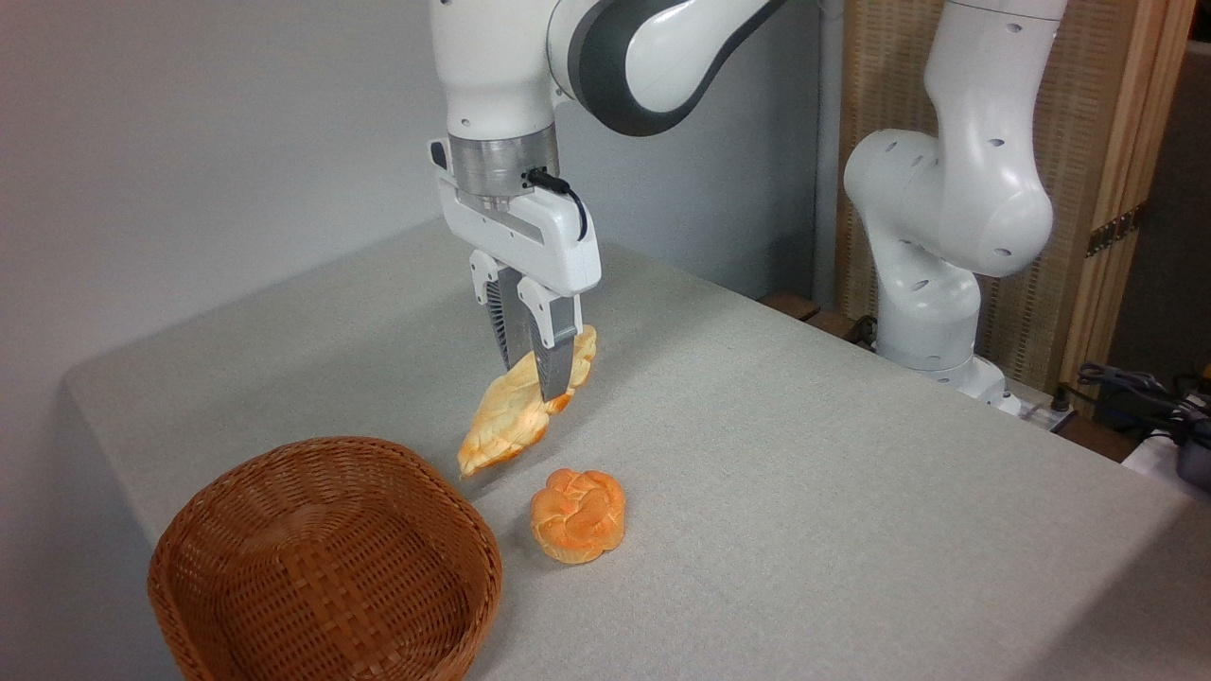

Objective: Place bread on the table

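Note:
The bread [516, 416], a long pale golden braided loaf, hangs tilted with its lower tip down near the grey cloth of the table [804, 454]. I cannot tell whether that tip touches the cloth. My gripper [536, 378] is shut on the loaf's upper half, its dark fingers [552, 364] pointing down. The loaf is just right of the basket's far rim and behind the round roll.
A brown wicker basket [322, 567] with nothing in it sits at the front left corner. A small round orange knotted roll [578, 515] lies on the cloth right of it. The arm's white base [932, 312] stands beyond the table's right edge.

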You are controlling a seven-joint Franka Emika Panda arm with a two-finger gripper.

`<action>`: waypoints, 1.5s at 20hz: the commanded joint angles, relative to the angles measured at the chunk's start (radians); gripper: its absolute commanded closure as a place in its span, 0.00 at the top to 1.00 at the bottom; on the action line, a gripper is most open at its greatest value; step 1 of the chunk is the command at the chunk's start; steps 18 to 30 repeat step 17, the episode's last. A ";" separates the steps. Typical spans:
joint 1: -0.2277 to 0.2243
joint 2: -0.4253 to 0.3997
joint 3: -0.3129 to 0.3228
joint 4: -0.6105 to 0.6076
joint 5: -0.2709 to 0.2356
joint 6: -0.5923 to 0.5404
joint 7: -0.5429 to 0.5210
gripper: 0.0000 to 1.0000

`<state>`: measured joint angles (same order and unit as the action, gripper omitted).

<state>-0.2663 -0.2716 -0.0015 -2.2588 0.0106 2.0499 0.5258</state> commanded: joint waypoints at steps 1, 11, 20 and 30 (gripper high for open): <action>-0.008 0.009 0.005 0.002 0.003 -0.002 0.014 1.00; -0.007 0.028 0.011 0.044 0.009 -0.004 0.014 1.00; 0.007 0.048 0.066 0.139 -0.001 -0.004 0.009 1.00; 0.007 0.048 0.066 0.139 -0.001 -0.004 0.009 1.00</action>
